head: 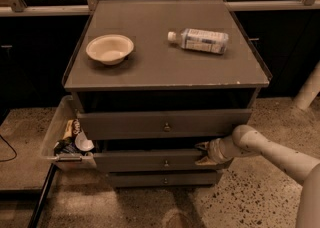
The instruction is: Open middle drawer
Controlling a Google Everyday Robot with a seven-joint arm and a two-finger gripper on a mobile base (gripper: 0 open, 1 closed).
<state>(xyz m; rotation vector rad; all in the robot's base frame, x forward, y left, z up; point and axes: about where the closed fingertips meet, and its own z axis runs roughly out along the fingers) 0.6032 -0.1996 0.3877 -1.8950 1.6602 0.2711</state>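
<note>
Middle drawer (145, 161), second of three in grey cabinet (165, 67): front sits slightly proud of bottom drawer (140, 179), so I judge opening barely begun. End effector (202, 153) at its right end, against front; it's partly open. Left: pull drawer well out.

A pale robot arm (272, 151) is lying low across the right side, its gripper (204, 153) resting at the right end of the middle drawer (145, 161), apparently touching its front. A cream bowl (110, 48) and a plastic bottle (201, 40) are sitting on the bench (150, 69) above.
</note>
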